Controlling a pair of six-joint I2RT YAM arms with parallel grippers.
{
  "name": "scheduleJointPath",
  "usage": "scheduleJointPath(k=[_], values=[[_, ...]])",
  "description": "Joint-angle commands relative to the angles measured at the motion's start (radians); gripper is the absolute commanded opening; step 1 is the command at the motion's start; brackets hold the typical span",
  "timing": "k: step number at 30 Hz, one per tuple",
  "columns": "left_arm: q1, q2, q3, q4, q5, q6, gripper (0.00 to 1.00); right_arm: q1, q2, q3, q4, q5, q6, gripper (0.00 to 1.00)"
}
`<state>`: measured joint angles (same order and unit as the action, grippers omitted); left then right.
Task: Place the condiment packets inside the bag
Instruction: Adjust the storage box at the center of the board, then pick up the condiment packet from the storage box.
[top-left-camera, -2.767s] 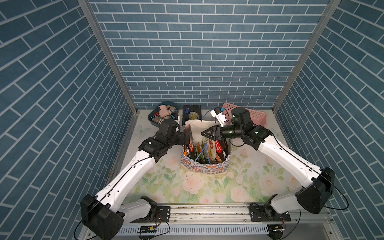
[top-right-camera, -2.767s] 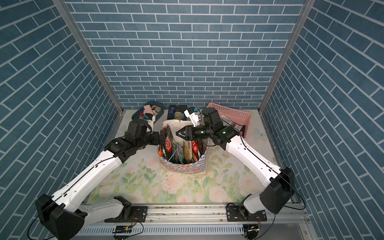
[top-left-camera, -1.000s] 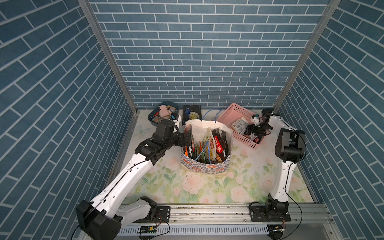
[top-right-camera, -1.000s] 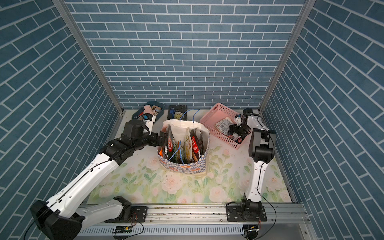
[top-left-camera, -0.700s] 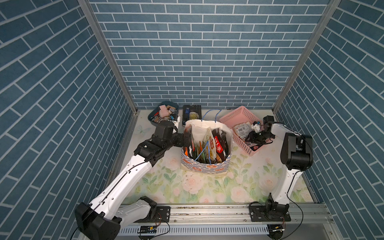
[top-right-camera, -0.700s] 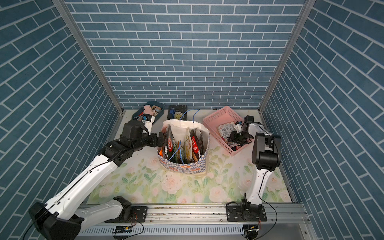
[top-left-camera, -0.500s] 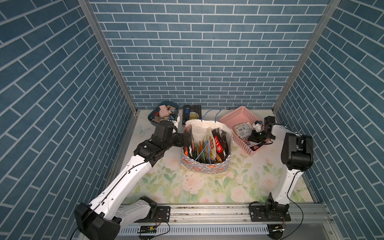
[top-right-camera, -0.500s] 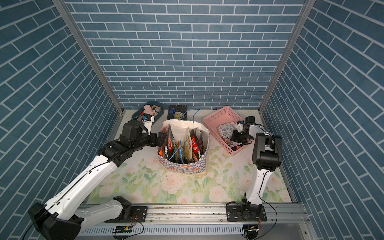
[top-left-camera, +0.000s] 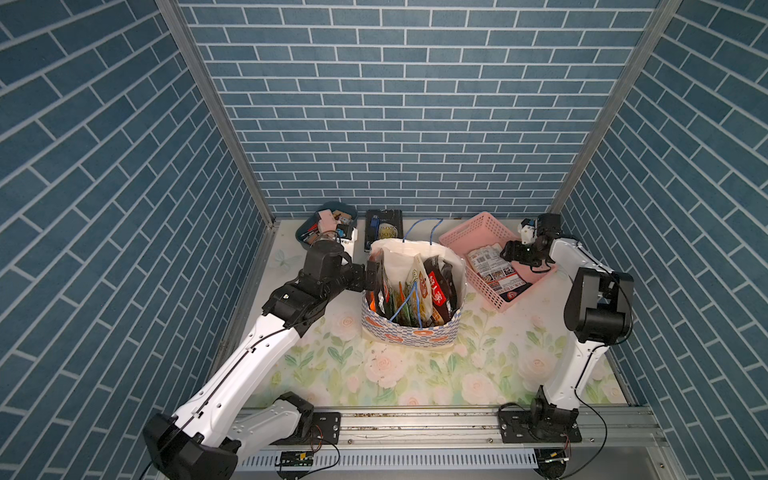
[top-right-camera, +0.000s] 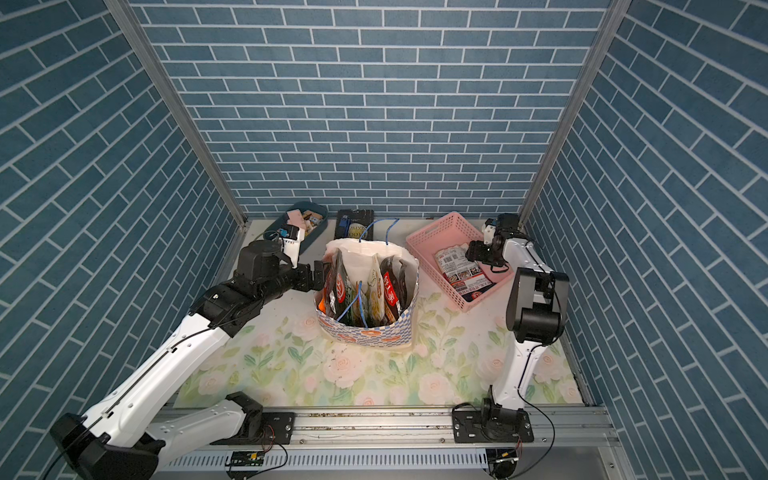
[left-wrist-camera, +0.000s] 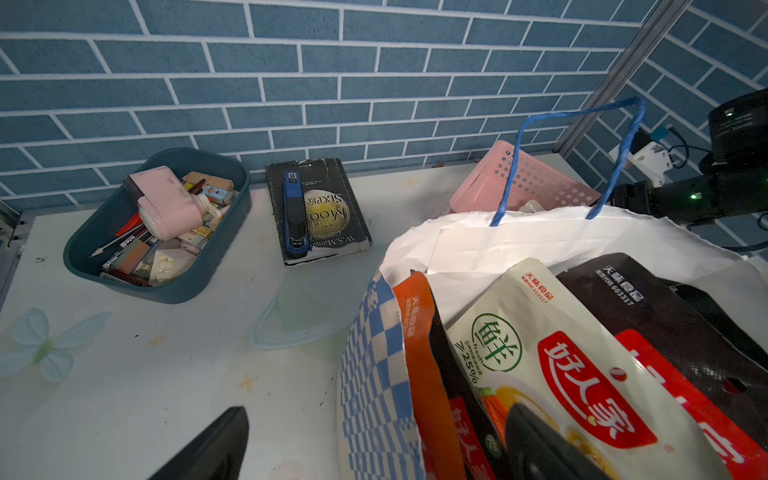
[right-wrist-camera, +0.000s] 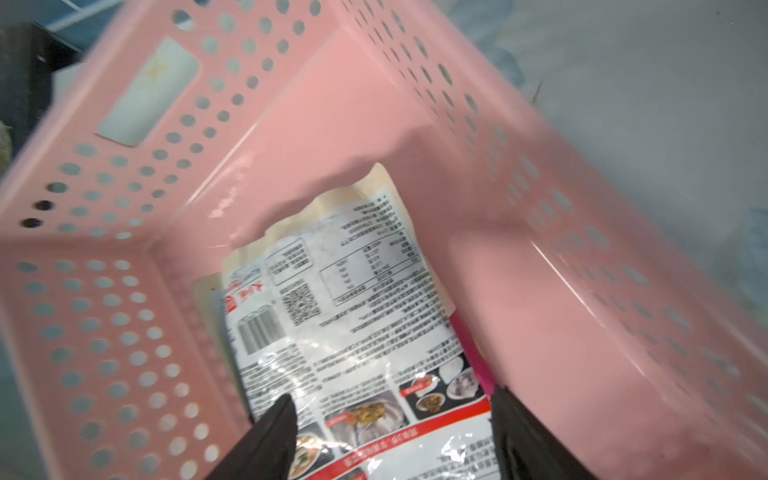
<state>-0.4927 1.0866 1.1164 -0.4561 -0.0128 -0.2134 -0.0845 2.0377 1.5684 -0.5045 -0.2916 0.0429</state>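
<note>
Now our right gripper (right-wrist-camera: 392, 399) has swung from the bag (top-left-camera: 415, 332) to the pink basket (right-wrist-camera: 124, 332) at the far-right corner of the table (top-left-camera: 415, 374), jaws spread over a packet (right-wrist-camera: 353, 299), so the next pick is starting, while our left gripper (left-wrist-camera: 378, 413) straddles the bag's rim, jaws spread.

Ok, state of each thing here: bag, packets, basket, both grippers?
bag: upright, mouth open.
packets in bag: standing on edge.
packet in basket: lying flat, ungripped.
pink basket: holding that packet.
left gripper: open, astride the bag's wall.
right gripper: open, over the basket packet.
</note>
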Motion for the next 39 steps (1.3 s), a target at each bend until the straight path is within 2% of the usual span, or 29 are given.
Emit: scheduleJointPath(k=[1, 6, 12, 16, 22, 30, 35, 39], values=[[0.006, -0.017, 0.023, 0.009, 0.007, 0.021, 1.0, -0.003, 0.083, 0.047, -0.094, 0.035, -0.102, 0.82], [0.006, -0.041, 0.019, 0.01, 0.015, 0.026, 1.0, -0.012, 0.146, 0.088, -0.119, -0.047, -0.171, 0.99], [0.005, -0.051, 0.018, 0.013, 0.016, 0.026, 1.0, -0.036, 0.223, 0.108, -0.106, -0.101, -0.168, 0.99], [0.006, -0.044, 0.021, 0.015, 0.014, 0.024, 1.0, -0.035, 0.266, 0.113, -0.14, -0.251, -0.185, 0.95], [0.006, -0.044, 0.024, 0.014, 0.014, 0.025, 1.0, -0.039, 0.25, 0.052, -0.159, -0.519, -0.231, 0.91], [0.005, -0.054, 0.014, 0.017, 0.013, 0.023, 1.0, -0.105, 0.198, 0.008, -0.112, -0.812, -0.203, 0.73], [0.006, -0.052, 0.004, 0.036, 0.016, 0.017, 1.0, -0.113, 0.164, -0.034, -0.081, -0.87, -0.168, 0.66], [0.006, -0.048, 0.0, 0.042, 0.022, 0.016, 1.0, -0.111, 0.164, -0.08, -0.056, -0.847, -0.147, 0.59]])
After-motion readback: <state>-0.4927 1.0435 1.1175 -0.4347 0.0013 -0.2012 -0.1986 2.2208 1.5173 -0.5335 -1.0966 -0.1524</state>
